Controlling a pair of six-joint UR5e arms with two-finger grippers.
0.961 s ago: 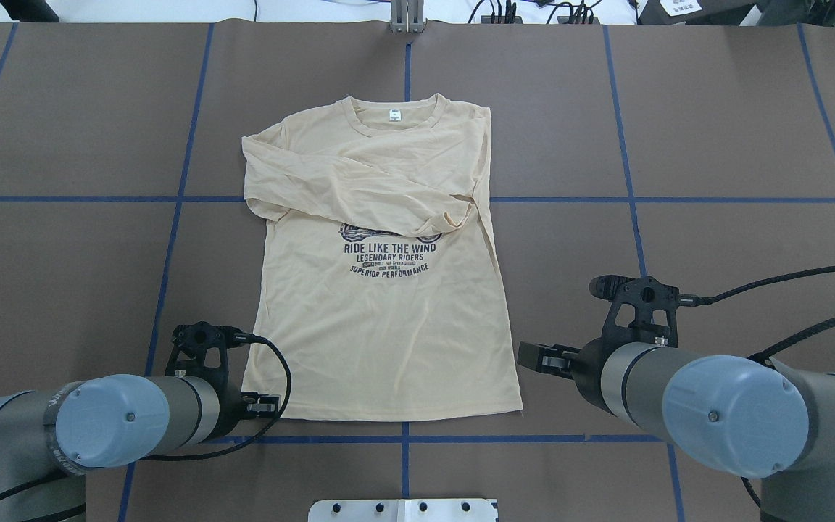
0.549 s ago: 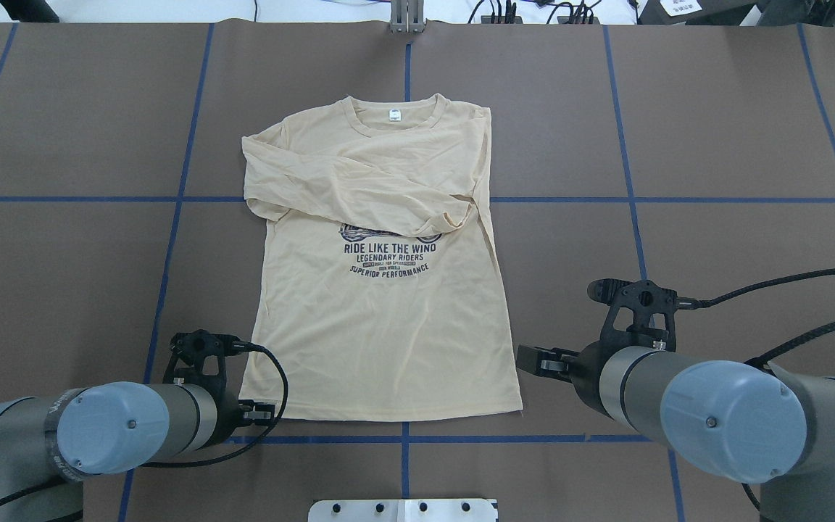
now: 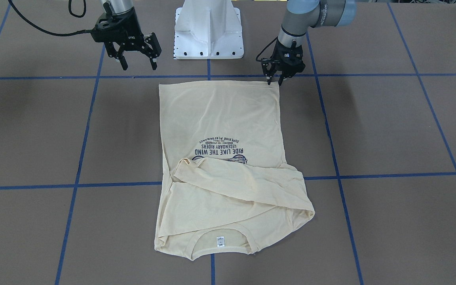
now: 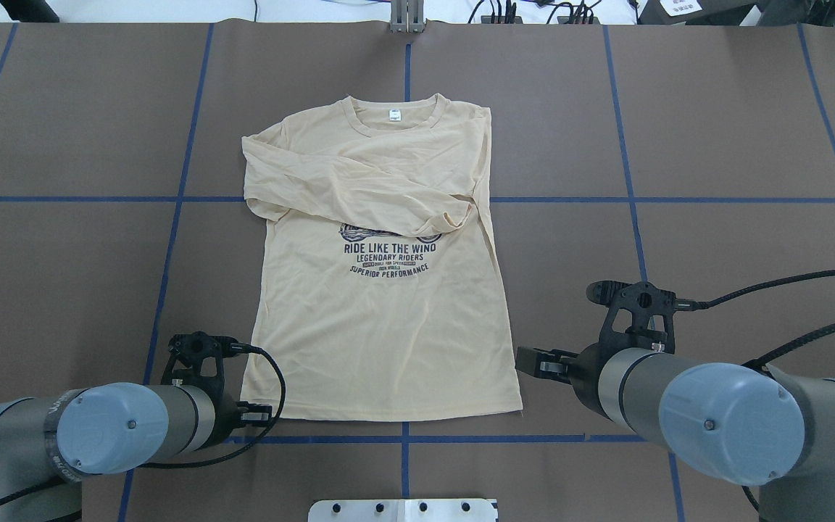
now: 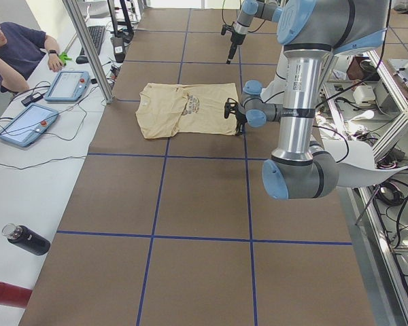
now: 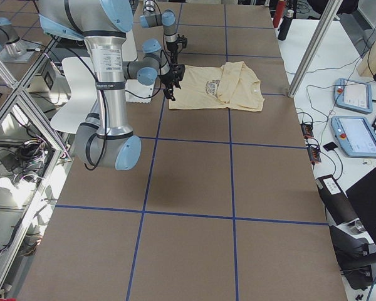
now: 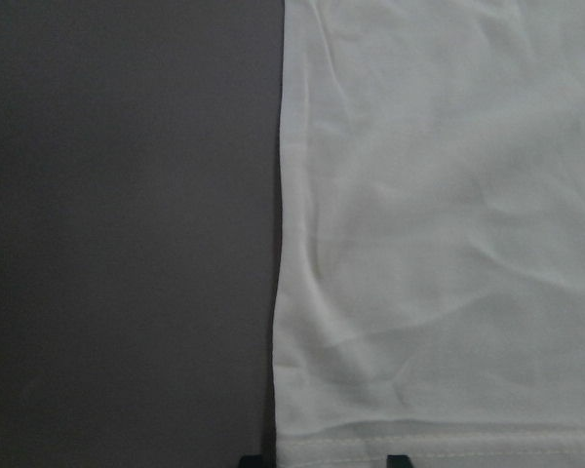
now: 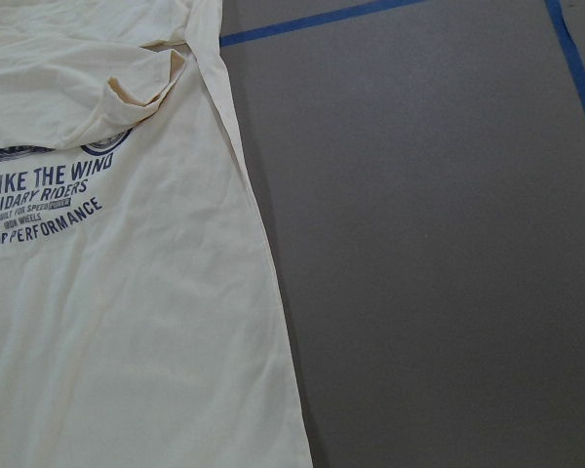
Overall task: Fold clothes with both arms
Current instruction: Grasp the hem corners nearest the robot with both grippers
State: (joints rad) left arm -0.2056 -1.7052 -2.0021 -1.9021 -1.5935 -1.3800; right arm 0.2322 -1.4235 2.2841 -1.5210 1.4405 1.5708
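Nearest the robot, you have the white pedestal base [image 3: 209, 31] at the edge of the brown tabletop [image 4: 715, 145]. Just beyond it, the left arm [image 4: 113, 424] reaches low to the hem corner of the T-shirt [image 4: 381, 333] on its own side. Its jaws are slightly apart and straddle the shirt's side edge at that corner. You cannot tell whether they touch the fabric. The right arm [image 4: 729, 424] hangs higher, beside the opposite hem corner and clear of the cloth, its jaws spread wide and empty. The cream-yellow shirt lies flat and face up mid-tabletop, hem towards the robot. Further out is the navy print [image 4: 388, 257]. A sleeve [image 4: 359, 196] is folded across the chest, overlapping the print's top. Farthest is the collar with its white neck label [image 4: 393, 114].
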